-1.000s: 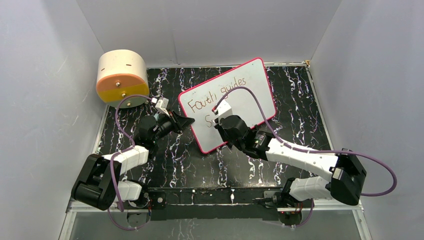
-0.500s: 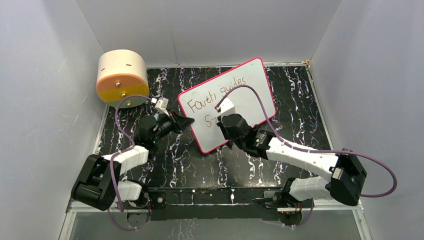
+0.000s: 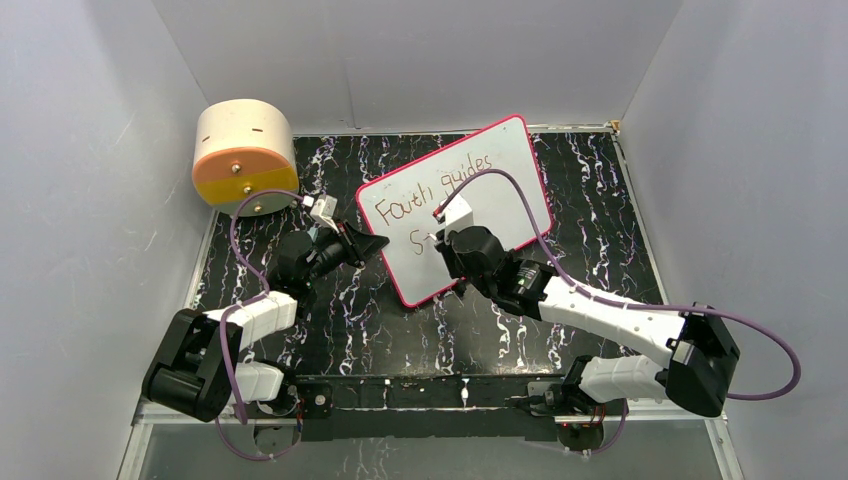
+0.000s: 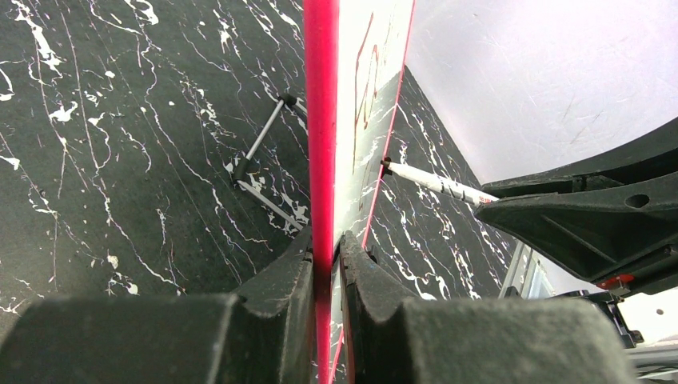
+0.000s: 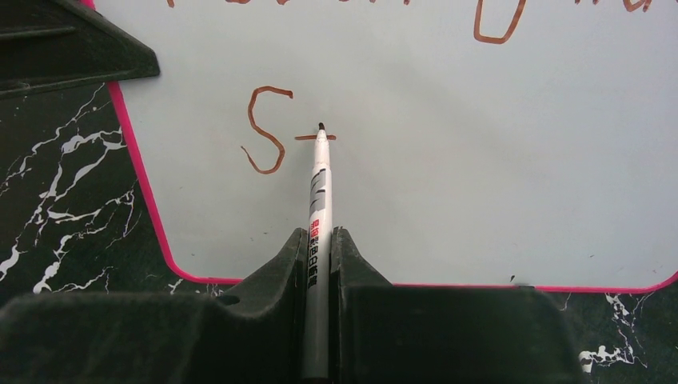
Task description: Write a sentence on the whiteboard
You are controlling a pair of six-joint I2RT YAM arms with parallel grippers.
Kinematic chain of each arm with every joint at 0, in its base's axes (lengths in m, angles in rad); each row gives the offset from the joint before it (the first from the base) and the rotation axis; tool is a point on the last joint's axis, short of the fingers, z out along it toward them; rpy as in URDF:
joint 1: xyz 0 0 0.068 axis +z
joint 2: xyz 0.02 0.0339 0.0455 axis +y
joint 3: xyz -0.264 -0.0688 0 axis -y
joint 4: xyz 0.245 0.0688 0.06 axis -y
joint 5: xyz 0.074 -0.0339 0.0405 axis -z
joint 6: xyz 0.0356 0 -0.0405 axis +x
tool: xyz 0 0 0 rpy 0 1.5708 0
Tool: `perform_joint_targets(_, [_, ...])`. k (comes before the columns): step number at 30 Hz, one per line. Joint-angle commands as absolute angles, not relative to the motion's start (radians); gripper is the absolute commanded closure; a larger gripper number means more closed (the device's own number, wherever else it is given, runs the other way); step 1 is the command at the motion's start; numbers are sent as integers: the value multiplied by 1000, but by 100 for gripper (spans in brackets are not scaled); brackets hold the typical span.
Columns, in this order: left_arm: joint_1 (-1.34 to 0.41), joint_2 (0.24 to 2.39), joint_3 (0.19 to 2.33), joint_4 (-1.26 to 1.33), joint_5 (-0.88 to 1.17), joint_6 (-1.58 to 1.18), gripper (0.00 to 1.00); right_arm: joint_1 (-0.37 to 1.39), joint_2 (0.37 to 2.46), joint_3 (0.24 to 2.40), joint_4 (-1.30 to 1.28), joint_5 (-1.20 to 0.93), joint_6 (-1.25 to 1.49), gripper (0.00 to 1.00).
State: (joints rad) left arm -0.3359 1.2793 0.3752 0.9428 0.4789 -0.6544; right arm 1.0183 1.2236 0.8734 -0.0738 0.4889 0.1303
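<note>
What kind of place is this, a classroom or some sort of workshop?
Probably a robot test booth: plain pale walls box in a black white-veined tabletop, black-and-white left arm and right arm are bolted at its near edge, and a slim white marker hovers just off a lettered pink-framed whiteboard.

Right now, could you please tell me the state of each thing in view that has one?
whiteboard: gripped at its pink frame, partly written.
sentence: unfinished; second line has only "S" and a short stroke.
marker: uncapped, tip just off the whiteboard.
left gripper: shut on the whiteboard.
right gripper: shut on the marker.
</note>
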Motion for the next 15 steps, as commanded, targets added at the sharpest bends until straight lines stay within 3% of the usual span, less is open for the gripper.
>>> perform_joint_targets(1, [-342, 1269, 390, 897, 470, -623, 100, 1015, 1212, 896, -8, 479, 112, 100])
perform_joint_targets(15, [-345, 1267, 390, 896, 471, -622, 100, 1000, 1253, 922, 33, 486, 95, 100])
